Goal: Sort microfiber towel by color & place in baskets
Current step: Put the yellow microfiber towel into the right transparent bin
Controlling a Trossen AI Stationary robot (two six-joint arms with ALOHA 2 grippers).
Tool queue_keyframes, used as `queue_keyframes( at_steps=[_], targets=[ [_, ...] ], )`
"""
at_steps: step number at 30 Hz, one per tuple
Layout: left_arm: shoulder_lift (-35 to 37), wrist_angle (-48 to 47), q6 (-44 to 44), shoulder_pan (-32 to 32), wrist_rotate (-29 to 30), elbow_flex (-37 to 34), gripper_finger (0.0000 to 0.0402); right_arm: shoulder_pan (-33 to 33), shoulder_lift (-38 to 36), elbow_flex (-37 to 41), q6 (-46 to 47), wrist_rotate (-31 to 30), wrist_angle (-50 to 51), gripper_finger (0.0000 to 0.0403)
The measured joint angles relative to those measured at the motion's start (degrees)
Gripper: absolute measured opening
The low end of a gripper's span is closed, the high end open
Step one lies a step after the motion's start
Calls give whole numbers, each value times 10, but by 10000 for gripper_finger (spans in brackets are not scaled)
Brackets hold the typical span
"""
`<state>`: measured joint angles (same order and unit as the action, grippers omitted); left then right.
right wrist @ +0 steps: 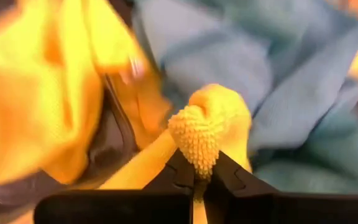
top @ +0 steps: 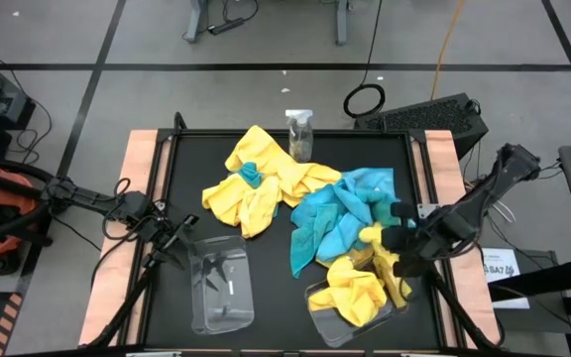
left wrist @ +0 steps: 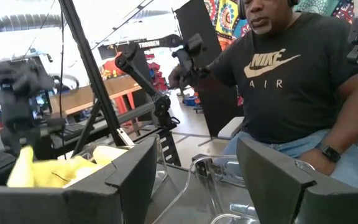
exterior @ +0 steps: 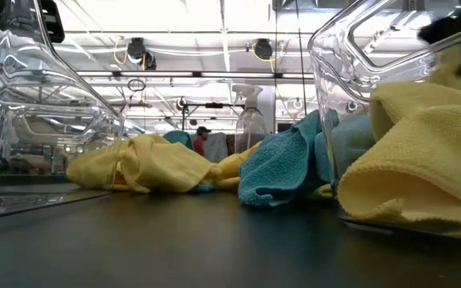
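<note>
From above, your right gripper [top: 397, 226] pinches a yellow towel [top: 373, 238] at four o'clock, by the right basket [top: 317, 315]. Your left gripper [top: 167, 238] waits, fingers apart, over the left basket [top: 218, 288] at seven o'clock. The right wrist view shows the pinched yellow towel [right wrist: 207, 127].

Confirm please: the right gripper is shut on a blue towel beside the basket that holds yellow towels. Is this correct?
Not quite: the towel in the right gripper is yellow, not blue, as the right wrist view shows. The rest stands: the gripper is shut, beside the basket holding yellow towels.
</note>
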<state>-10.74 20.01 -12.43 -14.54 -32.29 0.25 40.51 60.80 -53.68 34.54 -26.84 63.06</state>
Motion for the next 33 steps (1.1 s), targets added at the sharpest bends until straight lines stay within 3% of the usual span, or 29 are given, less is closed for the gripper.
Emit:
queue_keyframes(
  at_steps=[9, 14, 20, 33],
  targets=[
    [0, 0, 0, 0, 0, 0, 228, 40, 0, -186, -129, -76, 2, 1],
    [0, 0, 0, 0, 0, 0, 228, 55, 0, -249, -226, -74, -34, 1],
    [0, 0, 0, 0, 0, 0, 228, 70, 0, -275, -307, -28, -96, 0],
    [0, 0, 0, 0, 0, 0, 228, 95, 11, -275, -335, 0, -133, 0]
  ],
)
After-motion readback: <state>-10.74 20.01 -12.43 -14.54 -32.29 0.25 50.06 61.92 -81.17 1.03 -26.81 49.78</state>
